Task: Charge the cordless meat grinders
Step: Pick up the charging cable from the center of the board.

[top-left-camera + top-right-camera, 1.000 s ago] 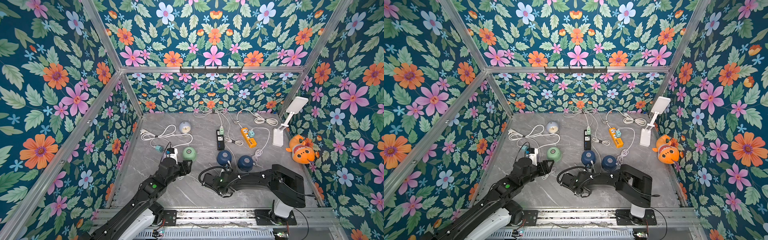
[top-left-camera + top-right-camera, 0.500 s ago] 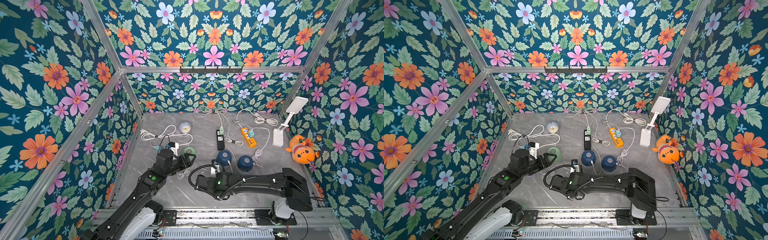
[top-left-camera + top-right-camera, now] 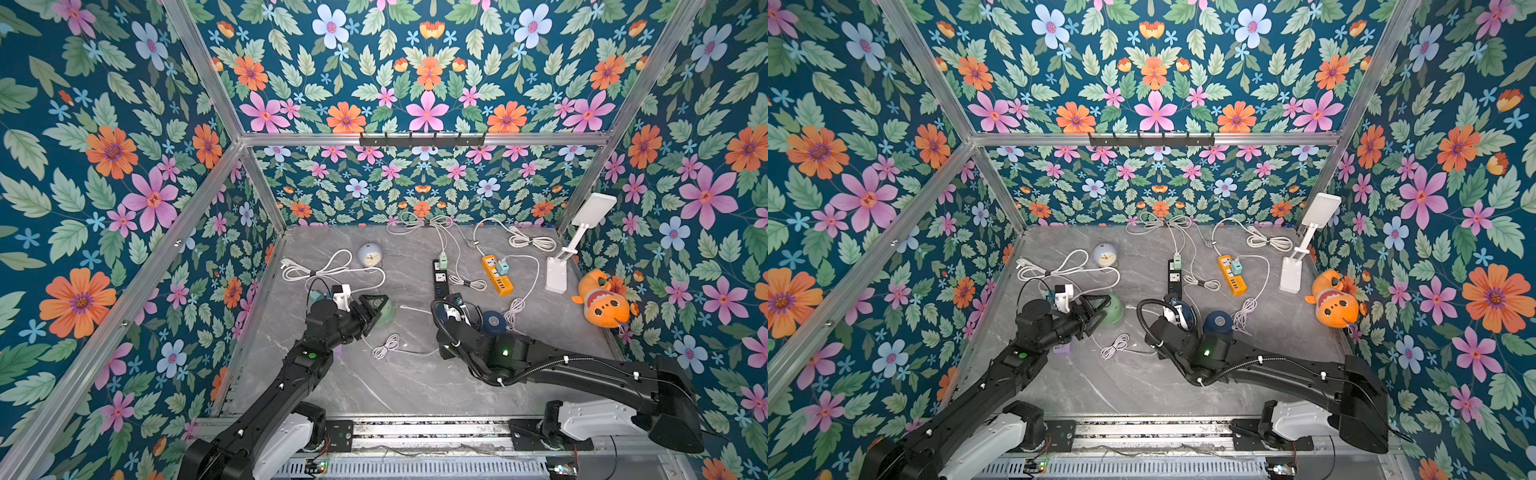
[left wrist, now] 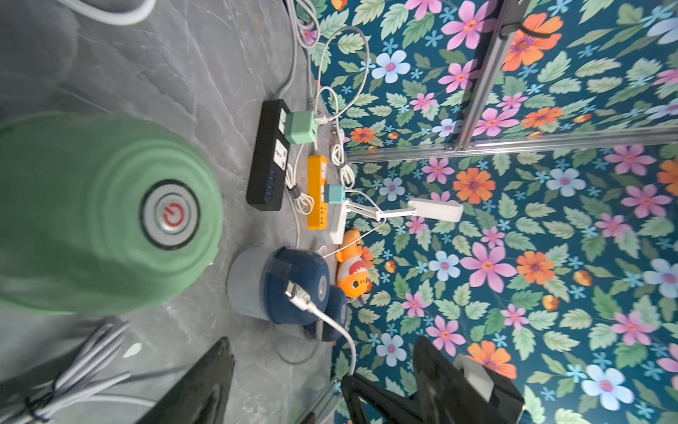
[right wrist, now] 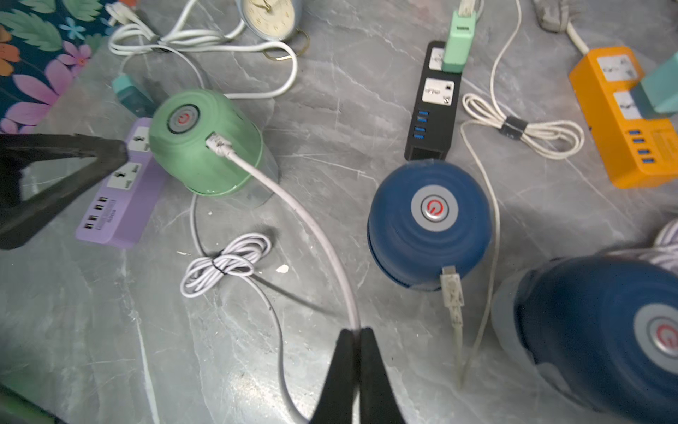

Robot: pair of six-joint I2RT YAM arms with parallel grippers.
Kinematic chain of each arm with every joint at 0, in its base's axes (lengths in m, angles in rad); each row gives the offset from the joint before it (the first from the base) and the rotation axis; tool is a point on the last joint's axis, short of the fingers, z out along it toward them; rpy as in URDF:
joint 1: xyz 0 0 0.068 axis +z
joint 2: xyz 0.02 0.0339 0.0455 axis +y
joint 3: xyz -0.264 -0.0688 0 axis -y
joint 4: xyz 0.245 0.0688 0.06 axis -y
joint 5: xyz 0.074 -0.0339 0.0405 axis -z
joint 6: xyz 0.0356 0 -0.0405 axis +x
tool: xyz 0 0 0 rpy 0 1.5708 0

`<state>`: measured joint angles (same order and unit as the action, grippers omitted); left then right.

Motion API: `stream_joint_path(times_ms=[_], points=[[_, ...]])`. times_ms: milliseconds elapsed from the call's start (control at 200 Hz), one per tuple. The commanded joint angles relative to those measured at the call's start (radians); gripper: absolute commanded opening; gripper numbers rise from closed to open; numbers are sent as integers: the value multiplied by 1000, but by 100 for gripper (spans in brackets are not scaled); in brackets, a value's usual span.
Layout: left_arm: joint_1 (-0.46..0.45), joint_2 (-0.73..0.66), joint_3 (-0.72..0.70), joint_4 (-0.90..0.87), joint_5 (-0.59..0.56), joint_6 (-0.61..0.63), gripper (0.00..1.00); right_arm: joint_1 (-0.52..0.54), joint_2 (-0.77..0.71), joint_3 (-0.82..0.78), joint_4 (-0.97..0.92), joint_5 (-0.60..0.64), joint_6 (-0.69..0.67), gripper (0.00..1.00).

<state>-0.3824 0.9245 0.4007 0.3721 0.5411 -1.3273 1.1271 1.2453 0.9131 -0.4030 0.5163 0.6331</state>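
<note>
1. The left pincer (image 3: 376,311) stands wide open and holds nothing. The mint-green domed meat grinder (image 3: 387,316) sits upright just beside its fingertips, on the side toward the table's middle; whether they touch cannot be told.
2. The right pincer (image 5: 355,334) is closed tight on a white charging cable (image 5: 293,216), whose plug is free in the air.
3. A navy-blue domed meat grinder (image 5: 429,224), with a plug at its side, stands just beside a second navy-blue grinder (image 5: 605,330) — both close to the right pincer.
4. A lilac power strip (image 5: 121,205) lies under the left arm, just beside the mint-green grinder, toward the left wall.
5. A black power strip (image 3: 440,280) and an orange power strip (image 3: 496,274) lie behind the navy pair.
6. The grey marble table (image 3: 395,386) is open toward its near edge — only a coiled white cord (image 3: 385,345) lies between the arms.
</note>
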Motion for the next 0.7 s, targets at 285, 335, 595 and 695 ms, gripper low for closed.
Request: stream_joint_path(times_ms=[285,335,595,695], points=[[-18,99,-15,282,8,-160,60,-27,-14,-36,224,-87,-156,0],[-19,97,-20,278,2,-161,58,-27,-12,-38,231,-88,-153,0],[-20,70,-17,152,-11,-99,67,-31,-22,-39,224,-62,-147,0],[-18,25,6,23,-51,-39,82,-41,-31,-43,217,-58,-141,0]])
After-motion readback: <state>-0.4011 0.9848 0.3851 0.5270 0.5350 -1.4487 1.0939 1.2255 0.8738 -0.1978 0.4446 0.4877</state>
